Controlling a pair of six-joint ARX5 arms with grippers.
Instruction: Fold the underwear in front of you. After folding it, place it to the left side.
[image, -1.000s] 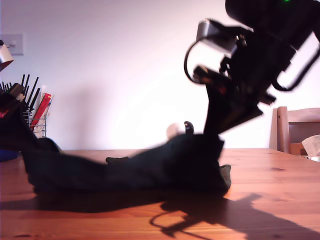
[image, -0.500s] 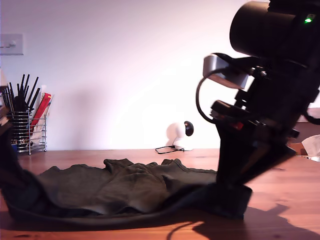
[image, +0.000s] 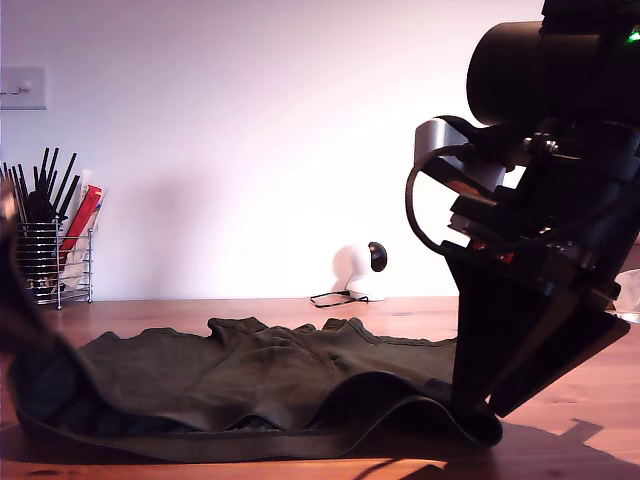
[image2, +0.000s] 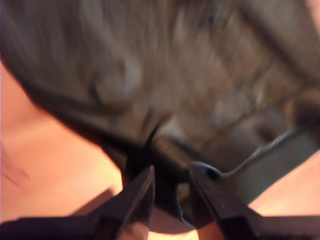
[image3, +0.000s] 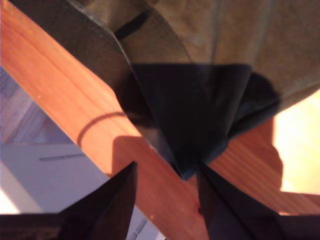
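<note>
Exterior view: dark green-black cloth underwear (image: 250, 385) spread flat on wooden desk (image: 590, 400), unfolded. My first gripper (image2: 172, 192) and my second gripper (image3: 167, 187) jaws each pinch corner. Folding, leftward placing remain.

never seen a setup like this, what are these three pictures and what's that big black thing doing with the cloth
One picture looks across a wooden table from the side. The other two come from cameras riding on two robot arms, each looking along its own pinching tool. The big black shape on the exterior view's right is one arm. Spread on the table lies dark underwear. My first tool pinches a bunched edge of it, though that picture is blurred. My second tool pinches another edge, near the table's edge. A wire holder of utensils stands behind.
</note>
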